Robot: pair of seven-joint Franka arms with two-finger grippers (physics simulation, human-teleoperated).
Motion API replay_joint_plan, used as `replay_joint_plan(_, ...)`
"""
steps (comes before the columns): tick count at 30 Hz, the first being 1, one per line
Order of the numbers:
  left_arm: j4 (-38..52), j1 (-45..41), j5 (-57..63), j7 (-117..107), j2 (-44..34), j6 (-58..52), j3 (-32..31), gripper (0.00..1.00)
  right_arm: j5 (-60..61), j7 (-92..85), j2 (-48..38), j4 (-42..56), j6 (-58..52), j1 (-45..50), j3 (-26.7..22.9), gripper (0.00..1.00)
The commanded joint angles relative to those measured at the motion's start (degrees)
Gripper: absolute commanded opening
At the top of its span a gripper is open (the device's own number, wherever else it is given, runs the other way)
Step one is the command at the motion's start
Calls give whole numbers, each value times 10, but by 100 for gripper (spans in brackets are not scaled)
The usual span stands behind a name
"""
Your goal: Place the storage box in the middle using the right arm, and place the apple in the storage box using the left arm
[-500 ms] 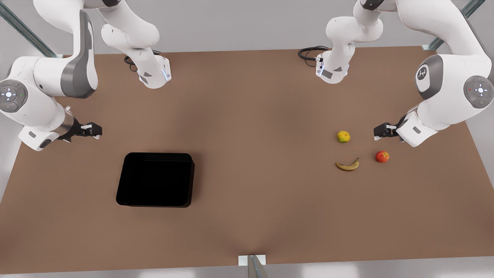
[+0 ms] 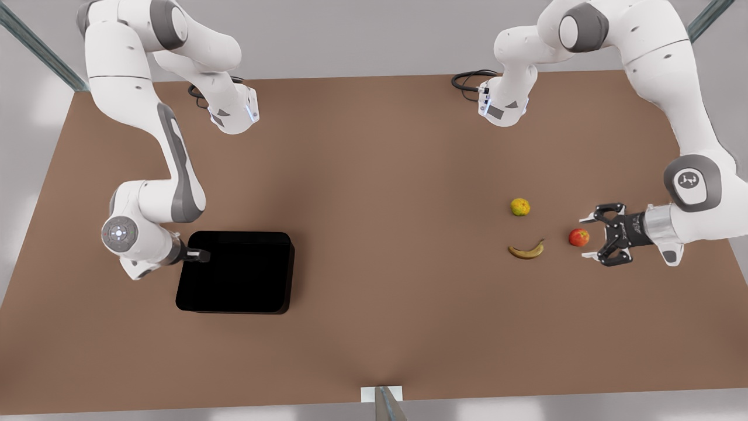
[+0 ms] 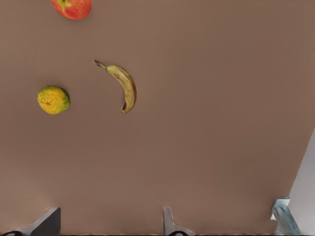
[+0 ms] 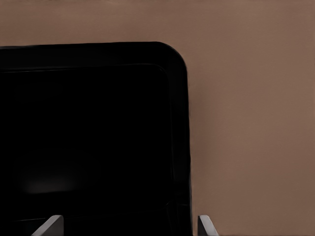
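Observation:
The storage box (image 2: 234,272) is a glossy black bin lying on the brown table at the front view's left. My right gripper (image 2: 201,255) hovers at its left wall. In the right wrist view the gripper (image 4: 128,228) is open, one fingertip over the storage box's (image 4: 88,137) inside and the other over the table outside the wall. The red apple (image 2: 578,237) rests at the front view's right. My left gripper (image 2: 588,238) is open right beside it, fingertips either side of the apple's right edge. The apple (image 3: 72,7) also shows ahead of the left gripper (image 3: 109,227).
A yellow-green round fruit (image 2: 520,207) and a browning banana (image 2: 526,251) lie just left of the apple. Both arm bases (image 2: 234,111) stand at the far edge with coiled cables. A metal post (image 2: 383,403) stands at the table's near edge.
The right gripper has come down and rightwards to the storage box's left wall. The left gripper has dropped toward the apple and turned, its fingers now spread beside it.

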Motion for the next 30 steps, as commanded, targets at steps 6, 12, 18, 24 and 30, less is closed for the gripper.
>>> replay_joint_plan(6, -166, 0, -236, 60, -63, 50, 59, 100, 1, 0, 16, -30, 36, -5, -15, 100)
replay_joint_plan(12, -165, 0, -238, 164, -11, 19, 79, 100, 3, 1, 63, -19, 71, -5, -32, 100)
replay_joint_plan(18, -166, 23, -237, 200, 16, 17, 79, 100, 3, 1, 86, -16, 77, -4, -33, 100)
replay_joint_plan(24, -199, 30, -243, 258, 39, 6, 90, 100, 3, 1, 103, -16, 78, -4, -36, 96)
replay_joint_plan(30, -150, 96, -255, 299, 108, -24, 90, 100, 2, 0, 107, -18, 76, -4, -36, 39)
